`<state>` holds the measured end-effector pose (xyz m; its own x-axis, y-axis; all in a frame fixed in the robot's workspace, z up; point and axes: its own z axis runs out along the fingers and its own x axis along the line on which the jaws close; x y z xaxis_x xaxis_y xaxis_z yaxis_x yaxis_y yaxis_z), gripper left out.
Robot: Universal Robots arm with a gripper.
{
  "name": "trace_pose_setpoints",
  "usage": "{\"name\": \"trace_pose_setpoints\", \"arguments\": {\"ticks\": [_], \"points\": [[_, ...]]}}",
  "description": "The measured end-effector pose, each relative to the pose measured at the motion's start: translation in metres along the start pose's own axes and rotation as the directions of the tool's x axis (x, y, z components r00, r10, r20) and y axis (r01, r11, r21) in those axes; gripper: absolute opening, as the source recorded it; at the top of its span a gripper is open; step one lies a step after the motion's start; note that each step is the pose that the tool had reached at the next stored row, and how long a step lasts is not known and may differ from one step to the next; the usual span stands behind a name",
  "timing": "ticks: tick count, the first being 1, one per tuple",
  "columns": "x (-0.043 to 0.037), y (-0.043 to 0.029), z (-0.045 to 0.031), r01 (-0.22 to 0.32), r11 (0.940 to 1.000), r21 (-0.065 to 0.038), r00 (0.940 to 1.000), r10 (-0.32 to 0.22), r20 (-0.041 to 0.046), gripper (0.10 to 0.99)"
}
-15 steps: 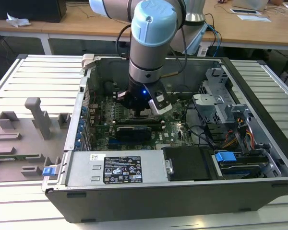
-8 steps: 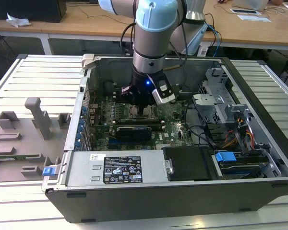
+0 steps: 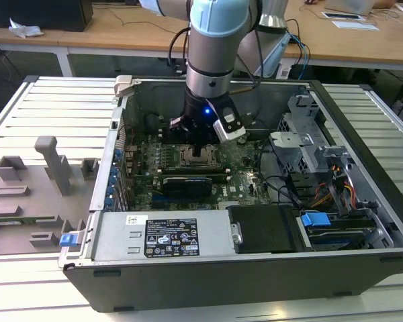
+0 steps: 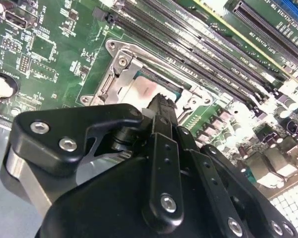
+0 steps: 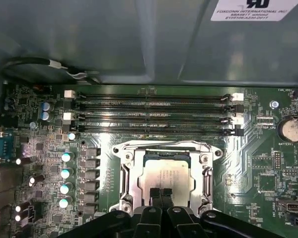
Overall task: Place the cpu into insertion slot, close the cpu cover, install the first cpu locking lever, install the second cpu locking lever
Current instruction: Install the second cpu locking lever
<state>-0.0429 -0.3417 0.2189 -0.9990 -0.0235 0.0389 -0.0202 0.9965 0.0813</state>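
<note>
Exterior view: an open computer case [image 3: 208, 268] lies on a slatted metal table [image 3: 54, 107], and the robot arm [image 3: 218, 47] reaches straight down into it, its body hiding the far part of the green motherboard [image 3: 245, 164]. A grey fixture plate [image 3: 33, 194] with upright blocks sits on the table toward the exterior view's left, right beside the case. The insertion slot [image 3: 200, 155] shows only partly under the arm, and little more than its silvery frame can be made out from here.

In the first wrist view the insertion slot [image 5: 164, 173] is a square socket with a bright metal rim, set just beside four long black memory slots [image 5: 154, 114]. The cpu [image 5: 168, 179] lies flat inside it, its top pale silvery-beige with faint print too small to tell. The cpu cover [image 5: 130, 178] frames the chip as a silvery plate with a square window and appears to lie down around it, though its nearer edge is cut off by the gripper. The locking levers cannot be made out for certain.

The gripper [image 5: 161, 194] hangs directly over the cpu, its two black fingertips drawn together side by side, right at the chip's near edge; whether they touch it cannot be told. In the second wrist view the gripper [image 4: 159, 101] covers much of the socket.
</note>
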Motion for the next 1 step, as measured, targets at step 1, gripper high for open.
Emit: {"name": "trace_pose_setpoints", "arguments": {"ticks": [1], "points": [[0.0000,0.0000,0.0000,0.000,1.0000,0.000,1.0000,0.000,0.0000,0.106]]}}
